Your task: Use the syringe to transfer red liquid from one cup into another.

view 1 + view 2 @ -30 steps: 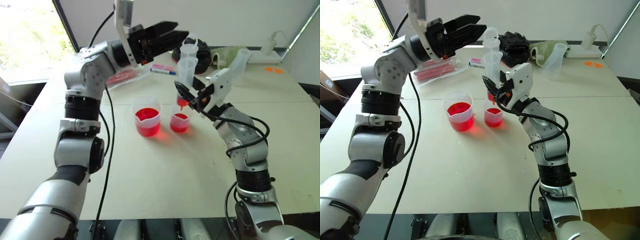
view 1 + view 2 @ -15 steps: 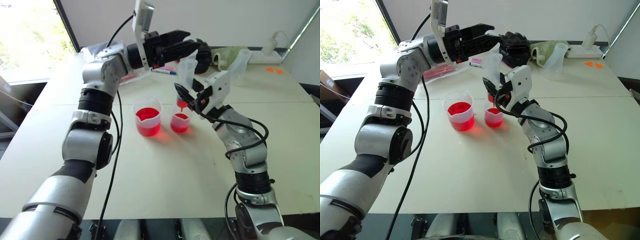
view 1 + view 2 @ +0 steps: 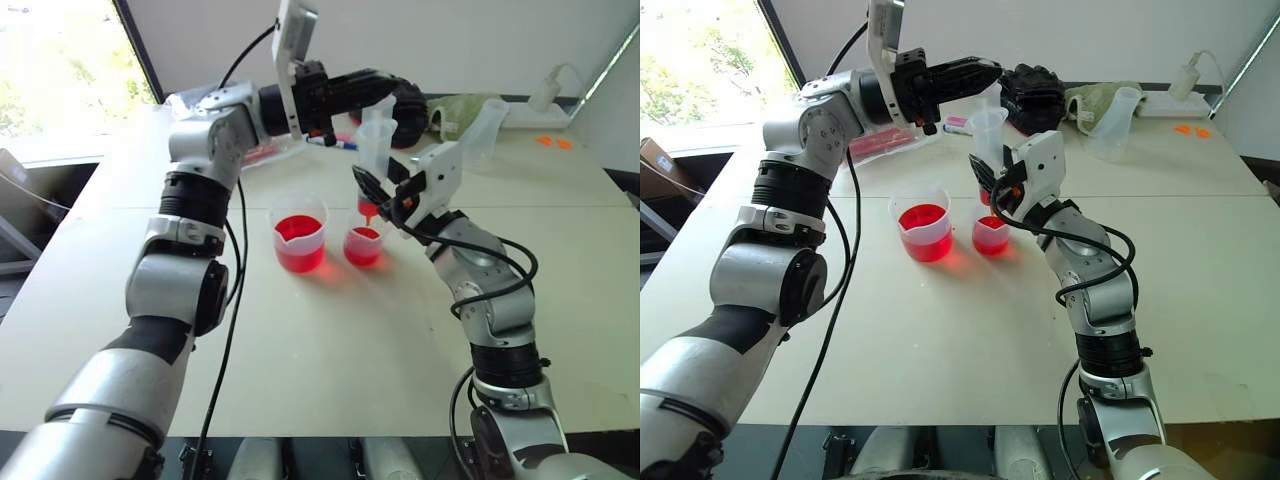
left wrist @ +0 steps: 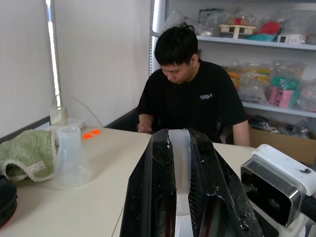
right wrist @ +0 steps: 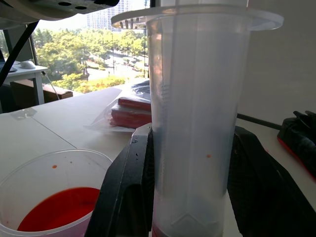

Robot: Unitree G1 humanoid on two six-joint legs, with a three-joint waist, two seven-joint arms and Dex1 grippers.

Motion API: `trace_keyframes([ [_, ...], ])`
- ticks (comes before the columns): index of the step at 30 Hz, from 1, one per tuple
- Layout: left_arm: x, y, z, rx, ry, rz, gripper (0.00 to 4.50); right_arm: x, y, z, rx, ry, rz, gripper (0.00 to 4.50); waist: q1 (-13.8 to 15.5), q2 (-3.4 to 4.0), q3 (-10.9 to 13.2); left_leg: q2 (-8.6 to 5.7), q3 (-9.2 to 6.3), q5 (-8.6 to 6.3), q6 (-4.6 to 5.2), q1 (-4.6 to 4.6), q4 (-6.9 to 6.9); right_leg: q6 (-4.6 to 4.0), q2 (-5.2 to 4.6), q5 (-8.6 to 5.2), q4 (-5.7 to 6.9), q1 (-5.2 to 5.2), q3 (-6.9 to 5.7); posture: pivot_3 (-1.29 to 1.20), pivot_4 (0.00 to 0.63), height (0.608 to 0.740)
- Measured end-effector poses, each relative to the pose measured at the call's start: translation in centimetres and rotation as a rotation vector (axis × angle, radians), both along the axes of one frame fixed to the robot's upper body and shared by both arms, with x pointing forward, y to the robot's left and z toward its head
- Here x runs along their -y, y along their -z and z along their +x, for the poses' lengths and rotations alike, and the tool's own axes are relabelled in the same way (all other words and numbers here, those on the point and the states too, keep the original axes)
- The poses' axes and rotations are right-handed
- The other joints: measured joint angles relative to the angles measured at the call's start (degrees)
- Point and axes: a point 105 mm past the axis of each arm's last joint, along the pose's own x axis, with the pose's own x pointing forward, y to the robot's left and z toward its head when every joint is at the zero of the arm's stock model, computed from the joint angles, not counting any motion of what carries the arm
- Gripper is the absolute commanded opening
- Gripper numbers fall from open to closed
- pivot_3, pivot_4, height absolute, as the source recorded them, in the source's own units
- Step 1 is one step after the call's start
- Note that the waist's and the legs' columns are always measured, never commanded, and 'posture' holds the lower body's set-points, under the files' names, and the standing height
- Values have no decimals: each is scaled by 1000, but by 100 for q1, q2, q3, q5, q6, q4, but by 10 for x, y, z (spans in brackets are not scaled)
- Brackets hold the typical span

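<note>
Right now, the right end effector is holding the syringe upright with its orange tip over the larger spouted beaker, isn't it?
Not quite: in the left eye view the right end effector holds the syringe upright, but its orange tip hangs over the smaller cup, not the larger spouted beaker beside it.

the syringe (image 5: 192, 113) is clear, smooth plastic with a faintly frosted look and an orange-red tip. the larger cup (image 3: 298, 222) and the smaller cup (image 3: 363, 238) are thin see-through plastic, and the red liquid (image 3: 297, 229) in them looks glossy. the table (image 3: 330, 350) is a matt, smooth off-white. a green cloth (image 4: 24, 153) looks soft and coarsely woven. the gripper fingers (image 4: 155, 197) are shiny black plastic.
</note>
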Motion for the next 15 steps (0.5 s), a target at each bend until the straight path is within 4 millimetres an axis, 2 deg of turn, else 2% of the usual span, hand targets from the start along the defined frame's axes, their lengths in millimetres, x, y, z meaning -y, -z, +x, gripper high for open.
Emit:
trace_keyframes([
  [15,1,0,-3,29,2,13,40,0,0,0,0,1,1,1376,-1,0,0,0,0,0,0,0,0,0,0,0,0,0,1,0,150,711],
])
